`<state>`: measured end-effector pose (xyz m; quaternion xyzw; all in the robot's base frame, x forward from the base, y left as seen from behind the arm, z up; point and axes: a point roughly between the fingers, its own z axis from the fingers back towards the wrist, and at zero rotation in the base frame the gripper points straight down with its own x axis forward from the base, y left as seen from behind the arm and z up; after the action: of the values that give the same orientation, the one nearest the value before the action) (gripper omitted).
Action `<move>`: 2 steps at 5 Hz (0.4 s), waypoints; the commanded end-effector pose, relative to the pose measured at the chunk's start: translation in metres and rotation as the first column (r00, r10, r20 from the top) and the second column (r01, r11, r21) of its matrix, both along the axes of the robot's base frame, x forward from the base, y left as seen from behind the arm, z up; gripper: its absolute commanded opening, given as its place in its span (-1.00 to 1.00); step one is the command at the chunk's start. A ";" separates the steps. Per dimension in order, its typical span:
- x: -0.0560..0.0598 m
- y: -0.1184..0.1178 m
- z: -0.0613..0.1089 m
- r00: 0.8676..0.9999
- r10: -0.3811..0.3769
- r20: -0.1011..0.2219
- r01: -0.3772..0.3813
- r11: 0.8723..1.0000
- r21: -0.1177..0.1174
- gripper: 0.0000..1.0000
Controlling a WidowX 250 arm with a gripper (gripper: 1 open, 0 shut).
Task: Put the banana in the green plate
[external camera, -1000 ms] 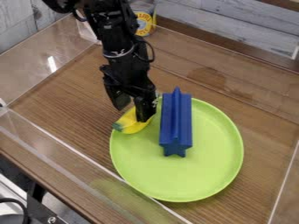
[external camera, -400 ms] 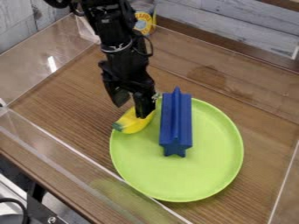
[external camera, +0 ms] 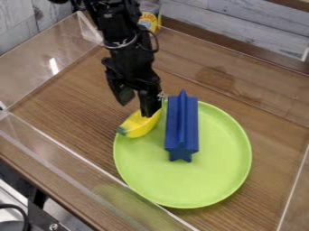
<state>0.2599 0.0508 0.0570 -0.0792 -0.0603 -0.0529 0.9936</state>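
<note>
The small yellow banana (external camera: 137,126) lies on the left rim of the large lime-green plate (external camera: 205,180), partly over its edge. My black gripper (external camera: 136,107) hangs just above the banana, pointing almost straight down, its jaws open and nothing between them. The fingertips stand apart from the banana. A long blue block (external camera: 182,123) lies on the plate right beside the banana and close to my gripper.
Clear plastic walls (external camera: 49,135) fence the wooden tabletop (external camera: 229,81) on the left and front. A yellow object (external camera: 148,22) sits at the back, behind the arm. Bare wood lies to the right of and behind the plate.
My gripper sits slightly higher and further back in the picture, uncovering more of the banana. Banana, block and plate have not moved.
</note>
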 end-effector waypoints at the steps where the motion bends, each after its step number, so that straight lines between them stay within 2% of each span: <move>1: 0.010 0.004 0.022 0.997 0.003 0.078 -0.004 1.000 0.022 1.00; 2: 0.010 0.002 0.025 0.997 0.000 0.081 -0.002 1.000 0.020 1.00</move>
<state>0.2590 0.0496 0.0611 -0.0815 -0.0621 -0.0522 0.9934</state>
